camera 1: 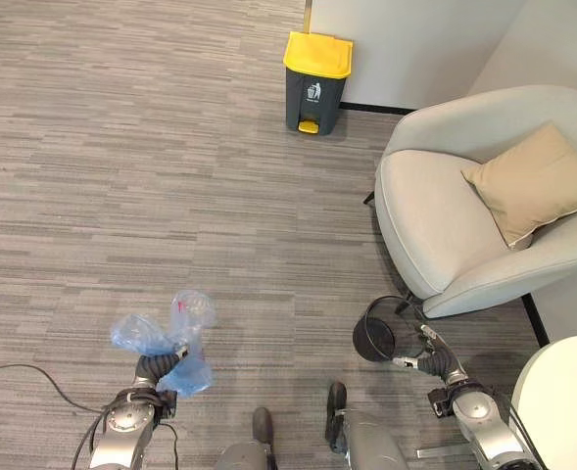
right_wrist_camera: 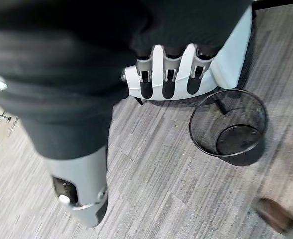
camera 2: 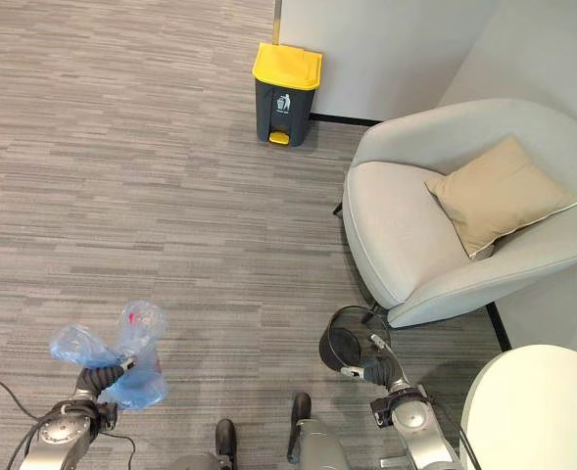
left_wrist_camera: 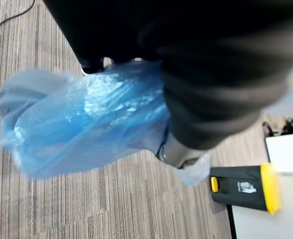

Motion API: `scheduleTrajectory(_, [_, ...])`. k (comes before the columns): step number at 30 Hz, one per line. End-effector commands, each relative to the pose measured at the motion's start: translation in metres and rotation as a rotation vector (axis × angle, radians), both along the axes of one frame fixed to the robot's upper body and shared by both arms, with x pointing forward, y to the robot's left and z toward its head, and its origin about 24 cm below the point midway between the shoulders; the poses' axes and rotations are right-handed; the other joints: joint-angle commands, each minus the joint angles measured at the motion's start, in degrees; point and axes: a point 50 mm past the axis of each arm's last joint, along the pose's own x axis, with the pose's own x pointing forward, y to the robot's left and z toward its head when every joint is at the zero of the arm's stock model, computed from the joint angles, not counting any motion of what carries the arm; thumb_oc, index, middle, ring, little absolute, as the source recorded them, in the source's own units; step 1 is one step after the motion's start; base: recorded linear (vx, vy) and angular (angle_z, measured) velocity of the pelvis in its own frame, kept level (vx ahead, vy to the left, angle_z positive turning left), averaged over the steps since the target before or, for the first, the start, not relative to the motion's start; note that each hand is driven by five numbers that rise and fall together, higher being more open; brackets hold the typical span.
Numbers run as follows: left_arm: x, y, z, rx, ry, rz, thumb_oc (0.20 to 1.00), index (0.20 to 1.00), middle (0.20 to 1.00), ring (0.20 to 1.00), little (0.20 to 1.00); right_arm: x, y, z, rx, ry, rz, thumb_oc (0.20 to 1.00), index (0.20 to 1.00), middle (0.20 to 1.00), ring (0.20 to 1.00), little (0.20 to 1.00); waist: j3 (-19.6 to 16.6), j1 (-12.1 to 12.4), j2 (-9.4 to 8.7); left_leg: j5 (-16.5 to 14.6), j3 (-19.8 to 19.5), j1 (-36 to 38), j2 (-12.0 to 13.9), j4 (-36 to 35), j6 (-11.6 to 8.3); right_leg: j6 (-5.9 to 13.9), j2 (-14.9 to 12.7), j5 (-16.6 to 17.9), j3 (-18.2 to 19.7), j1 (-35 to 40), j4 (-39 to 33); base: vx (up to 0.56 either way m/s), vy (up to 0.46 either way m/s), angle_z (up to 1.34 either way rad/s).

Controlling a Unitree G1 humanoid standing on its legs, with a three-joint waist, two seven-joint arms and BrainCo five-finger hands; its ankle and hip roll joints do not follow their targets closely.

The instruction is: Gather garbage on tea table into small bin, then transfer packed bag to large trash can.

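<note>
Blue plastic bag (camera 1: 166, 343), packed, clamped in left hand (camera 1: 155, 370). Yellow-lidded trash can (camera 1: 316, 82) well ahead of that hand and off toward the right arm's side. Right hand (camera 1: 427, 361) relaxed, empty, just beside black mesh bin (camera 1: 374, 337).

Even, bright overhead light is spread across the carpet (camera 1: 121, 147), with only a soft shadow seen under the armchair (camera 1: 445, 225). Faint sheen is caught on the blue bag (left_wrist_camera: 86, 119), blurred at its edges in the left wrist view. Beyond it, the yellow-lidded bin (left_wrist_camera: 245, 186) is rendered soft.
</note>
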Motion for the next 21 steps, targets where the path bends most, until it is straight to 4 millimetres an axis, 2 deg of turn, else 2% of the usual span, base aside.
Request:
scheduleTrajectory(1, [0.013, -0.001, 0.021, 0.039, -0.112, -0.054, 0.200, 0.200, 0.200, 0.200, 0.200, 0.005, -0.008, 0.011, -0.024, -0.062, -0.009, 1.000, 1.000, 1.000, 1.000, 1.000, 0.35, -0.85, 0.91, -10.17, -3.02, 0.41, -0.95, 6.13, -3.53, 1.74, -0.11, -0.03, -2.99, 1.77, -1.30, 0.31, -0.074, -0.05])
scheduleTrajectory(3, [0.014, -0.002, 0.021, 0.037, -0.115, -0.055, 0.200, 0.200, 0.200, 0.200, 0.200, 0.003, -0.008, 0.010, -0.027, -0.058, -0.008, 1.000, 1.000, 1.000, 1.000, 1.000, 0.50, -1.37, 0.96, -11.59, -4.09, 2.28, -1.24, 6.44, -4.09, 2.14, -0.68, 1.02, -4.30, 0.18, -2.35, 0.32, -0.095, 0.10])
scheduleTrajectory(5, [0.012, -0.004, 0.020, 0.035, -0.110, -0.064, 0.200, 0.200, 0.200, 0.200, 0.200, -0.001, -0.009, 0.008, -0.025, -0.045, -0.015, 1.000, 1.000, 1.000, 1.000, 1.000, -0.15, -1.78, 0.65, -13.28, -5.19, 3.69, -1.59, 7.10, -4.62, 1.97, -0.93, 1.25, -3.54, 1.38, -3.19, 0.33, -0.120, 0.51])
scheduleTrajectory(6, [0.010, -0.004, 0.018, 0.034, -0.103, -0.067, 0.200, 0.200, 0.200, 0.200, 0.200, -0.003, -0.011, 0.006, -0.028, -0.038, -0.018, 1.000, 1.000, 1.000, 1.000, 1.000, -0.82, -1.96, 0.67, -14.04, -5.31, 4.49, -1.37, 7.49, -4.96, 1.55, -0.90, 1.27, -3.23, 1.85, -2.73, 0.46, -0.213, 0.65])
scheduleTrajectory(7, [0.006, -0.007, 0.016, 0.025, -0.094, -0.069, 0.200, 0.200, 0.200, 0.200, 0.200, -0.006, -0.014, 0.006, -0.035, -0.032, -0.022, 1.000, 1.000, 1.000, 1.000, 1.000, -1.72, -2.58, 1.25, -15.07, -5.26, 5.14, -0.05, 8.97, -6.20, 0.91, -0.79, 0.69, -3.47, 2.75, -2.15, 0.48, -0.258, 0.64])
scheduleTrajectory(8, [0.006, -0.007, 0.015, 0.021, -0.091, -0.067, 0.200, 0.200, 0.200, 0.200, 0.200, -0.008, -0.016, 0.005, -0.037, -0.032, -0.029, 1.000, 1.000, 1.000, 1.000, 1.000, -2.30, -2.95, 1.53, -14.33, -4.82, 4.95, 1.16, 11.33, -7.59, 0.41, -0.47, 0.26, -3.91, 3.65, -2.13, 0.50, -0.329, 0.27])
scheduleTrajectory(9, [0.003, -0.008, 0.013, 0.012, -0.083, -0.070, 0.200, 0.200, 0.200, 0.200, 0.200, -0.009, -0.019, 0.006, -0.044, -0.031, -0.033, 1.000, 1.000, 1.000, 1.000, 1.000, -2.79, -3.26, 1.55, -11.86, -3.77, 2.85, 3.31, 17.50, -8.92, -0.52, 0.46, -0.93, -4.39, 5.76, -2.71, 0.45, -0.328, 0.38])
scheduleTrajectory(10, [0.004, -0.009, 0.013, 0.004, -0.085, -0.069, 0.200, 0.200, 0.200, 0.200, 0.200, -0.010, -0.023, 0.006, -0.054, -0.027, -0.039, 1.000, 1.000, 1.000, 1.000, 1.000, -3.07, -3.38, 1.49, -8.11, -2.88, 0.89, 5.12, 23.18, -10.15, -1.80, 1.90, -2.24, -4.81, 8.42, -3.79, 0.38, -0.292, 0.28])
scheduleTrajectory(11, [0.005, -0.010, 0.012, -0.003, -0.087, -0.069, 0.200, 0.200, 0.200, 0.200, 0.200, -0.010, -0.024, 0.005, -0.058, -0.020, -0.043, 1.000, 1.000, 1.000, 1.000, 1.000, -3.09, -3.37, 1.37, -6.75, -2.53, -0.08, 5.76, 24.89, -10.08, -2.42, 2.16, -3.01, -4.87, 9.23, -3.95, 0.37, -0.229, -0.06])
scheduleTrajectory(12, [0.008, -0.013, 0.012, -0.014, -0.092, -0.070, 0.200, 0.200, 0.200, 0.200, 0.200, -0.008, -0.025, 0.006, -0.062, -0.021, -0.043, 1.000, 1.000, 1.000, 1.000, 1.000, -2.60, -2.93, 1.02, -7.43, -2.82, -3.25, 5.55, 25.75, -8.87, -2.96, 2.58, -4.64, -3.81, 10.97, -4.24, 0.36, -0.123, -0.34])
scheduleTrajectory(14, [0.010, -0.017, 0.013, -0.014, -0.096, -0.093, 0.200, 0.200, 0.200, 0.200, 0.200, -0.008, -0.028, 0.007, -0.067, -0.027, -0.051, 1.000, 1.000, 1.000, 1.000, 1.000, -2.23, -2.44, 0.48, -9.78, -2.68, -6.78, 5.02, 22.15, -7.92, -2.76, 2.29, -6.22, -2.93, 13.00, -4.29, 0.31, -0.042, -0.36])
scheduleTrajectory(15, [0.011, -0.017, 0.014, -0.010, -0.095, -0.097, 0.200, 0.200, 0.200, 0.200, 0.200, -0.008, -0.029, 0.007, -0.069, -0.027, -0.053, 1.000, 1.000, 1.000, 1.000, 1.000, -2.02, -2.31, 0.33, -9.46, -2.76, -8.08, 4.80, 21.11, -7.98, -2.70, 2.22, -6.44, -2.55, 13.54, -4.38, 0.18, 0.009, -0.25])
scheduleTrajectory(16, [0.011, -0.016, 0.014, -0.002, -0.095, -0.101, 0.200, 0.200, 0.200, 0.200, 0.200, -0.008, -0.030, 0.007, -0.073, -0.029, -0.054, 1.000, 1.000, 1.000, 1.000, 1.000, -1.71, -2.05, 0.26, -8.43, -2.85, -9.51, 4.63, 19.95, -8.25, -2.74, 2.38, -6.85, -2.10, 14.30, -4.45, 0.18, 0.019, -0.22])
scheduleTrajectory(20, [0.011, -0.015, 0.015, 0.009, -0.094, -0.109, 0.200, 0.200, 0.200, 0.200, 0.200, -0.012, -0.029, 0.003, -0.072, -0.008, -0.068, 1.000, 1.000, 1.000, 1.000, 1.000, -1.25, -0.82, 0.74, -0.45, -2.70, -15.32, 4.85, 13.77, -9.41, -2.92, 3.52, -8.42, -1.24, 17.68, -5.50, 0.21, 0.054, -0.17])
scheduleTrajectory(21, [0.011, -0.016, 0.015, 0.009, -0.091, -0.108, 0.200, 0.200, 0.200, 0.200, 0.200, -0.013, -0.029, 0.001, -0.070, -0.003, -0.072, 1.000, 1.000, 1.000, 1.000, 1.000, -1.25, -0.53, 0.77, 0.66, -2.49, -15.95, 4.82, 12.82, -9.61, -2.89, 3.67, -8.69, -1.07, 18.60, -5.79, 0.26, 0.085, -0.08])
